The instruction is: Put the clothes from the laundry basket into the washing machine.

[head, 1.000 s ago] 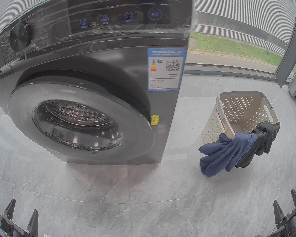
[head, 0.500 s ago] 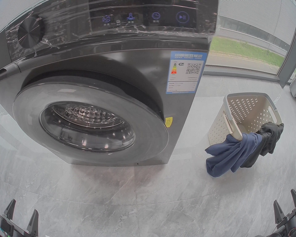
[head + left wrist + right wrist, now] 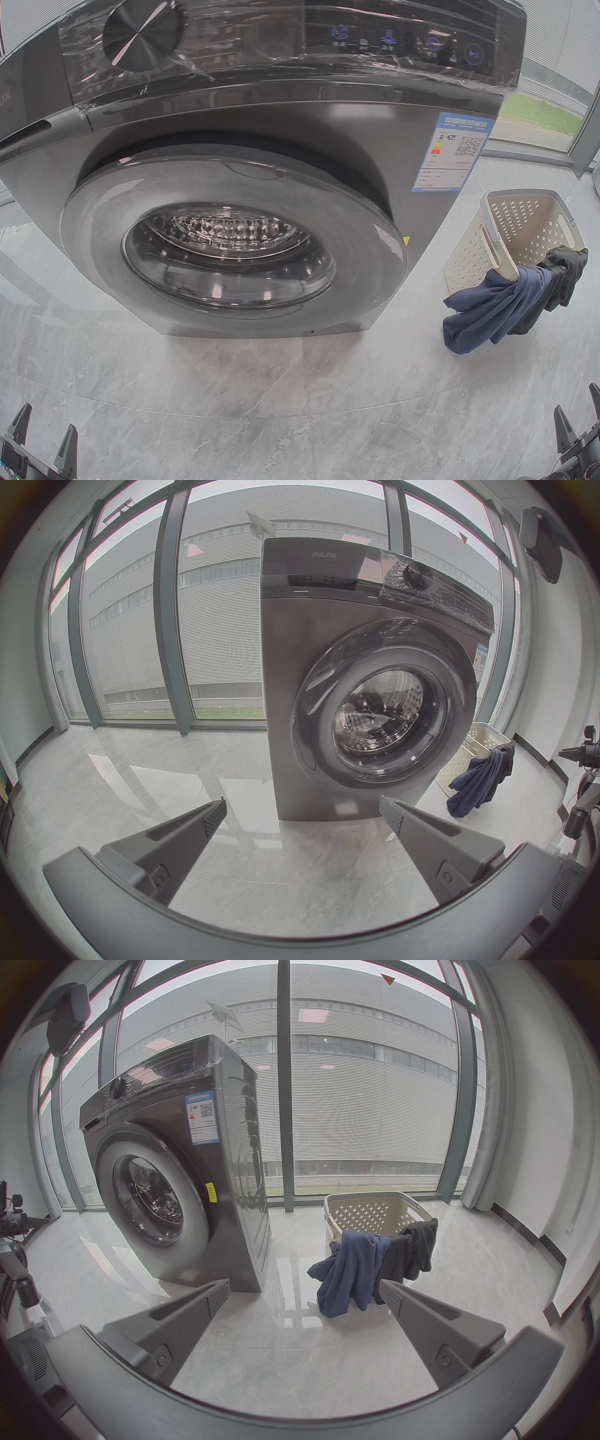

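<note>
A dark grey front-loading washing machine stands ahead on the floor, its round glass door shut. To its right sits a beige laundry basket with a blue garment and a black garment draped over its near rim. My left gripper is low at the near left and open, nothing between its fingers. My right gripper is low at the near right, also open and empty. In the right wrist view the basket and blue garment lie ahead, beside the washing machine.
Grey polished tile floor stretches between me and the machine. Floor-to-ceiling windows stand behind the machine and basket, with a curtain in the far right corner.
The head view has turned left: the washing machine and basket slide rightward in the picture and the machine looms larger. Both grippers hold the same place, still open.
</note>
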Available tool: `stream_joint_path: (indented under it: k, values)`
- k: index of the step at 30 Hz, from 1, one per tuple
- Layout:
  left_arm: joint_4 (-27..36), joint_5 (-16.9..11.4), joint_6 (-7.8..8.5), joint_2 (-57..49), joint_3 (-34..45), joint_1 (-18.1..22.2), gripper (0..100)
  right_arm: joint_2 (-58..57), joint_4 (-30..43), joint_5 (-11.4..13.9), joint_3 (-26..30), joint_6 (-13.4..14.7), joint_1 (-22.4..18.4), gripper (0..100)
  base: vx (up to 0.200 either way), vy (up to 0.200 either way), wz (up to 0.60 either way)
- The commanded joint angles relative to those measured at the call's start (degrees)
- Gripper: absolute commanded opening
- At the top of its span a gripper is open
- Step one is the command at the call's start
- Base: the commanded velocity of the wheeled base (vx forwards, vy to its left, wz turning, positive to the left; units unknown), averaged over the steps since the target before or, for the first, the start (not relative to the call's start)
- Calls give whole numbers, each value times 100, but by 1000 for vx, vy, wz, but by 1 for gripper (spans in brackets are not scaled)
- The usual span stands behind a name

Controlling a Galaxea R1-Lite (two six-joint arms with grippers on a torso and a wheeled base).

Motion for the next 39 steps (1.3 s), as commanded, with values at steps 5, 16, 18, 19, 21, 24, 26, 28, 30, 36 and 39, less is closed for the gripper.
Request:
stream_joint_path:
  k: [5,16,18,19,21,24,26,28,30,36,39]
  values:
    - [-2,1,-2,-60,92,3,100,-49,1,0,92,-3,0,100,0,0,0]
    - [-2,1,-2,-60,92,3,100,-49,1,9,92,-3,0,100,0,0,0]
    - [-2,1,-2,-60,92,3,100,-49,1,9,92,-3,0,100,0,0,0]
    - [-2,1,-2,-60,92,3,100,-49,1,9,92,-3,0,100,0,0,0]
    - [-2,1,-2,-60,92,3,100,-49,1,9,92,-3,0,100,0,0,0]
    - [-2,1,-2,-60,92,3,100,-49,1,9,92,-3,0,100,0,0,0]
    - [-2,1,-2,-60,92,3,100,-49,10,9,92,-12,0,100,0,0,0]
    - [-2,1,-2,-60,92,3,100,-40,1,0,92,-3,-9,100,0,0,0]
    - [-2,1,-2,-60,92,3,100,-40,1,0,92,5,-17,100,0,0,300]
    - [-2,1,-2,-60,92,3,100,-49,-7,-9,92,14,0,100,0,0,500]
    - [-2,1,-2,-60,92,3,100,-49,-7,0,92,14,0,100,0,0,0]
